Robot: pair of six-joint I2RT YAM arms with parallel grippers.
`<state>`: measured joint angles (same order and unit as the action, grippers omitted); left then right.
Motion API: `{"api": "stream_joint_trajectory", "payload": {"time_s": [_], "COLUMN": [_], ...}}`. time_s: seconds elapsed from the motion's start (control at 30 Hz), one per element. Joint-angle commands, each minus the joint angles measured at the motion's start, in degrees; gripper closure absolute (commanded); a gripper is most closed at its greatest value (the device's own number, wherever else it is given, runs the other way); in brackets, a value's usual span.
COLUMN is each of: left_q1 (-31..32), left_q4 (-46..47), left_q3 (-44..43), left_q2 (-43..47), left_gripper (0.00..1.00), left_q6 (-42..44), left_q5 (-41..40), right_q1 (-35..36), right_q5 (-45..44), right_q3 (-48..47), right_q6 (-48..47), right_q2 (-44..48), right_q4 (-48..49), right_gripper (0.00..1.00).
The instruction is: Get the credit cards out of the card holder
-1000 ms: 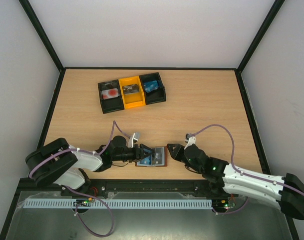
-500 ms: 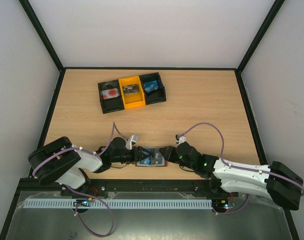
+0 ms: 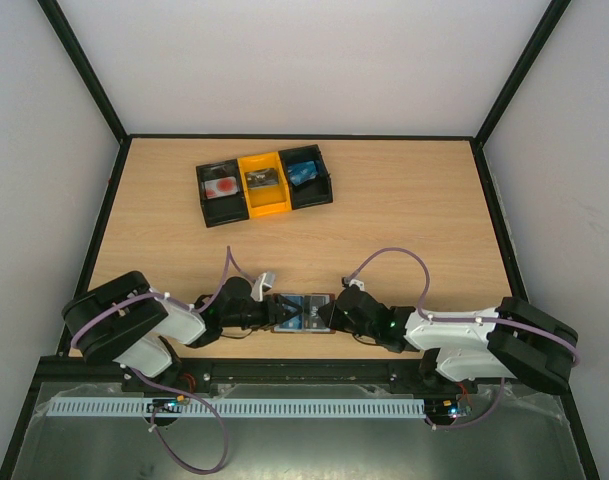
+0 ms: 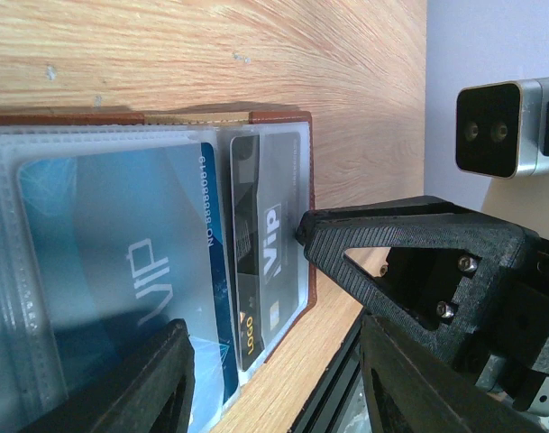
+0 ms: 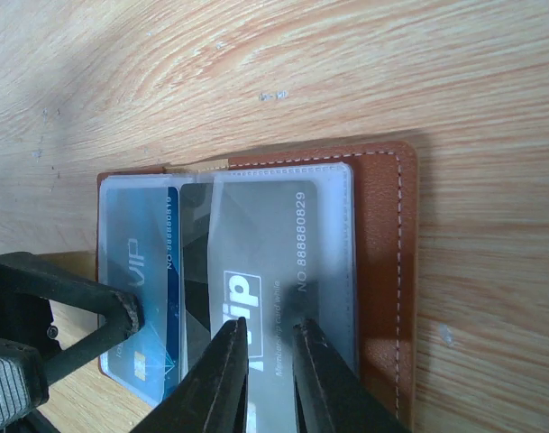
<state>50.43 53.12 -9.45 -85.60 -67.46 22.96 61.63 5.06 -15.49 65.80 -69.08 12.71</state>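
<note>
Pale wood bench (image 3: 404, 220), white walls all round, and all the action sits at the near edge. On the left, the left gripper (image 3: 272, 312) lies low with its jaws spread well apart. From the right wrist view one finger appears to rest on the card holder's left panel, clamping nothing. The card holder (image 5: 382, 271) lies open and flat between the two arms, brown leather border showing around clear sleeves. In the left sleeve is the blue card (image 4: 121, 244), and beside it, in the right sleeve, the grey card (image 5: 265, 244).

On the right, the right gripper (image 5: 269, 332) has its tips over the grey card's end, jaws nearly together with a thin slit between them. Whether they have bitten on the card's edge, I can't tell.

By my reckoning these cards are light, stiff and slick, snug in their plastic. Pinch an exposed short edge and pull along the sleeve. The soft holder will likely slide unless it's pinned.
</note>
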Motion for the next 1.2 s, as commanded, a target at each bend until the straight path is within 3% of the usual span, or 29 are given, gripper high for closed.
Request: {"api": "stream_joint_trajectory", "payload": {"time_s": [0.0,0.2,0.43,1.17], "left_q1": [-0.4,-0.31,0.36,1.07], "left_q4": [-3.15,-5.23,-8.62,2.86], "left_q3": [0.33,-1.09,-4.02,-4.46], "left_q2": [0.37,0.95,-0.09,-10.01], "left_gripper": [0.47,0.51,0.57,0.69], "left_q6": [2.03,2.64,3.94,0.37], "left_q5": [-2.41,-3.25,-6.5,-4.15], "right_q1": [0.34,0.34,0.34,0.34], "right_q5": [-3.2,-6.02,-3.45,-2.51], "right_q3": [1.39,1.58,4.88,7.96], "right_q6": [0.1,-0.3,0.14,0.47], "right_q2": [-1.5,0.71,-2.3,-5.35], "right_q4": [-4.63,-6.15,2.13,8.32], "right_gripper": [0.84,0.84,0.85,0.96]}}
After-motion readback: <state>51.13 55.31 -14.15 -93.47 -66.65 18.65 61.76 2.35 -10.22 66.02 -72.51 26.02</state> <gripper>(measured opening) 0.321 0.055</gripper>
